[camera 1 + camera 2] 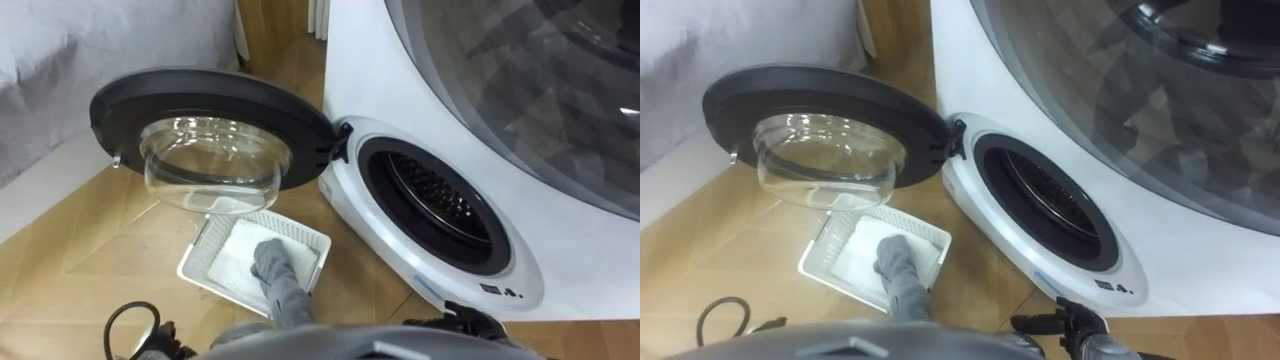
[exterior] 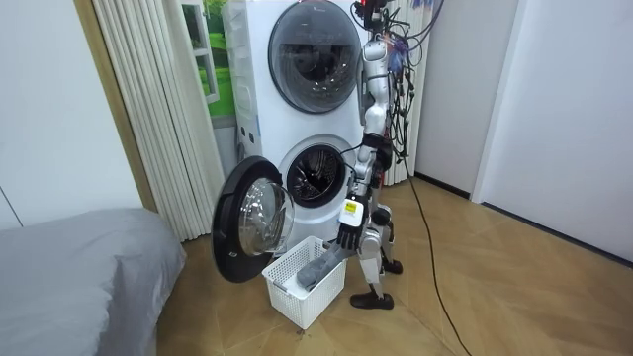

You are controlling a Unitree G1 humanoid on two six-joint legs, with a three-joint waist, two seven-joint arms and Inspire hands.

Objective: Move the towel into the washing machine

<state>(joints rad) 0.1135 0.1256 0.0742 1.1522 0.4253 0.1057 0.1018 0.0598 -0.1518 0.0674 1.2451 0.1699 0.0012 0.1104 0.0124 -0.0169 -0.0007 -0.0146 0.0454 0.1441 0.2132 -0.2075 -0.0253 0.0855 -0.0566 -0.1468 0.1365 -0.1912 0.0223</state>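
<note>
A grey towel (image 1: 232,265) lies in a white slatted basket (image 1: 197,258) on the wood floor, below the open washer door. My left hand (image 1: 270,258) hangs open near the basket, not in it. The washing machine's round opening (image 1: 440,205) gapes to the right of the basket, its dark drum visible. My dark right hand (image 1: 1080,325) hangs low in front of the washer, relaxed and holding nothing. In the room view I stand bent beside the basket (image 2: 297,292), facing the washer (image 2: 316,178).
The black-rimmed glass door (image 1: 210,125) swings out to the left, above the basket's far end. A second machine (image 2: 312,54) is stacked on top. A grey bed (image 2: 79,277) and a pleated curtain (image 2: 148,109) stand on the room view's left.
</note>
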